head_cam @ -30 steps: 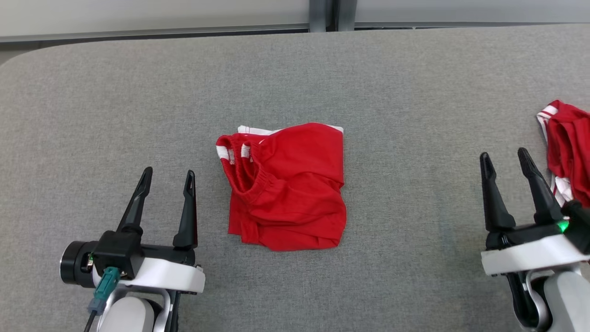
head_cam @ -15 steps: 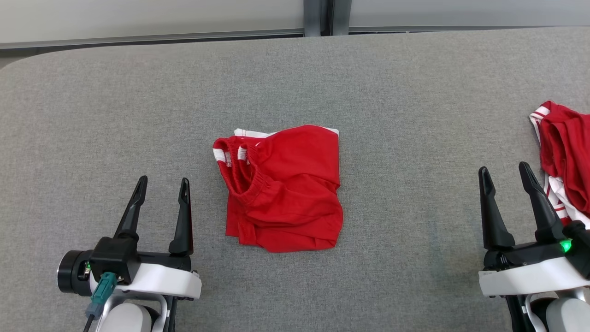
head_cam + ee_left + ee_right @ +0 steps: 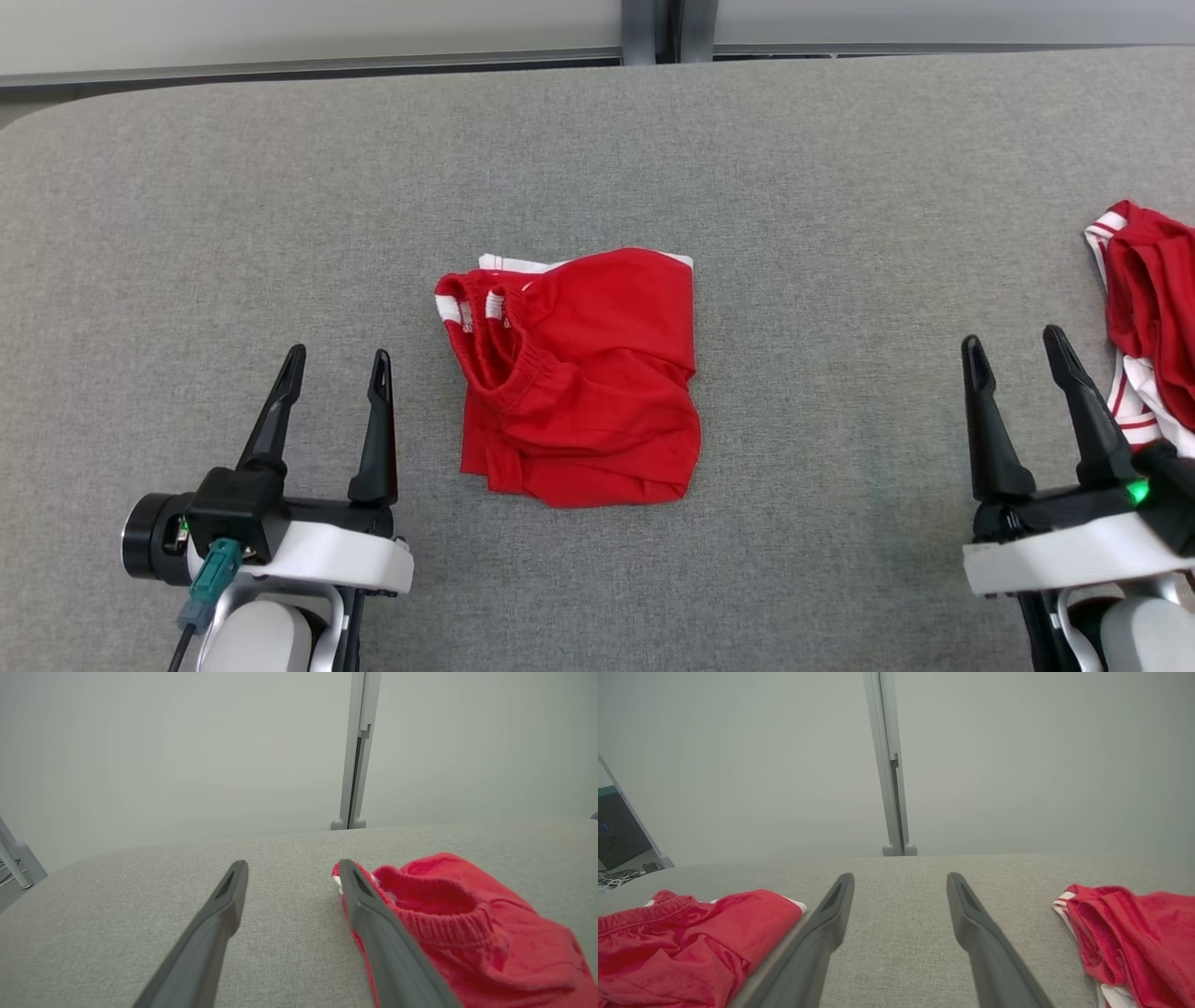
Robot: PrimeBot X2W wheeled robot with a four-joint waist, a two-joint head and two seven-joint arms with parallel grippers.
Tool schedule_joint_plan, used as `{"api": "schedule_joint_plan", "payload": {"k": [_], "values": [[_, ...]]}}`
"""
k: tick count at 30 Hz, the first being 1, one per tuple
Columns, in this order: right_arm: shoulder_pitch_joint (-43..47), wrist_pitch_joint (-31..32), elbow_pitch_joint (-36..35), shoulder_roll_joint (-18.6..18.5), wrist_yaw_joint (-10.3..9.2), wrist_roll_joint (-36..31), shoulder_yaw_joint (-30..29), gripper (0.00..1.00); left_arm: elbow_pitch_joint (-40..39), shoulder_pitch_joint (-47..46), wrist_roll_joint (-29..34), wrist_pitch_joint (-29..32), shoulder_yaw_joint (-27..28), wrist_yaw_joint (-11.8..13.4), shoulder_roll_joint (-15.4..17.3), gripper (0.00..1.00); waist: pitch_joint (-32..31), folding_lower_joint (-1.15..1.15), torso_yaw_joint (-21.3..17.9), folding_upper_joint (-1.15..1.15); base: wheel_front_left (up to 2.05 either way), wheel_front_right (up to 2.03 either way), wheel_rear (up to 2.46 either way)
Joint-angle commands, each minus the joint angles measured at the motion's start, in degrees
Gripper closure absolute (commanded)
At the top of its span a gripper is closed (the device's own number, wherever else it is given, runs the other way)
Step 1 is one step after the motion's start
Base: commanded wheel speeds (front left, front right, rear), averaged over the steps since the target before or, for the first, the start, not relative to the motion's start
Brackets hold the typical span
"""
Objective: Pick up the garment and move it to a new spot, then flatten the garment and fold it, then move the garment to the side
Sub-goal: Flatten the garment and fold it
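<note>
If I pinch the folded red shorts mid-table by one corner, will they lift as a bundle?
Probably not: the folded red shorts are soft cloth in loose, rumpled layers, likely to droop open. A push may bunch them on the grey table. The ribbed waistband looks the thickest hold.

Your head view is sharp, evenly lit, barely shadowed; wrist views show a hazy wall (image 3: 187, 756) at 12 o'clock.
</note>
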Motion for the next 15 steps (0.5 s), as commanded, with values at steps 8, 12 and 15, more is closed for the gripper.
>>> {"api": "schedule_joint_plan", "payload": {"k": [8,12,15], "values": [[-9.8,1.8,7.3,1.7,0.01,2.2,10.5,1.00,-0.1,-2.3,-0.4,-0.2,-0.5,-0.1,-0.4,0.00,1.7,0.00,2.4,0.00,0.00,0.00,0.00],[-16.3,1.5,15.7,3.0,0.01,4.1,19.6,1.00,0.1,-3.2,-0.5,-0.2,-1.0,-0.4,-0.9,0.00,2.4,0.00,4.1,0.00,0.00,0.00,0.00],[-21.1,0.6,22.1,4.1,0.01,6.0,25.7,1.00,0.4,-3.4,-0.4,-0.2,-1.5,-0.7,-1.3,0.00,2.9,0.00,5.4,0.00,0.00,0.00,0.00]]}}
